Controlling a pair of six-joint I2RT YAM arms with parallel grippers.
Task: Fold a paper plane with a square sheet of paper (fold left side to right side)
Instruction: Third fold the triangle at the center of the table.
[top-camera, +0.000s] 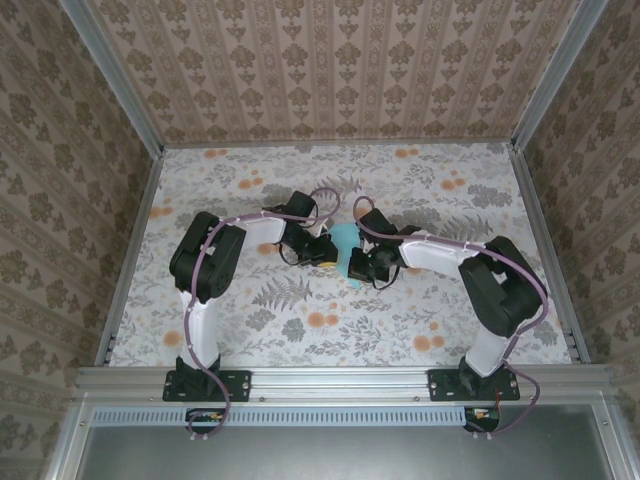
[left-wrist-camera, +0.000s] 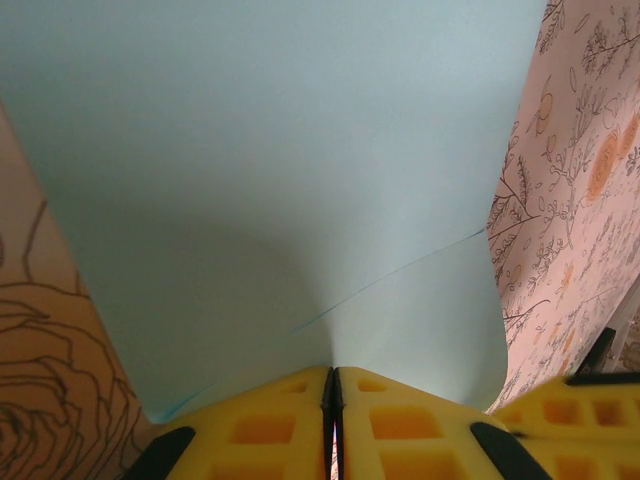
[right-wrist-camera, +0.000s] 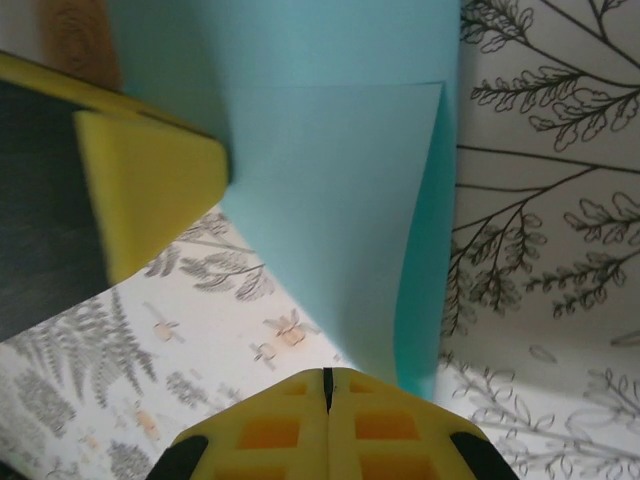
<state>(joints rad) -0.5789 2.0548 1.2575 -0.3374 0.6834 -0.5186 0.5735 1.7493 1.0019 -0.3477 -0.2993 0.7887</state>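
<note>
Two grippers, one sheet. Item: square sheet of paper (top-camera: 346, 243), light blue, lying on the table (top-camera: 300, 330) at centre between my arms, doubled over, one crease showing. Left gripper (left-wrist-camera: 333, 385): jaws pinched tight on the sheet. Right gripper (right-wrist-camera: 327, 378): jaws closed, sheet's lower edge nipped at its tips. Progress, my estimate: early folds in; pointed plane not yet formed.

The sheet (top-camera: 345, 245) sits mid-table (top-camera: 420, 320), between my two claws. My left claw (top-camera: 324, 252) meets it from nine o'clock, my right claw (top-camera: 360, 266) from four o'clock. Each pinches an edge, and the sheet stretches away toward twelve in each wrist view.
</note>
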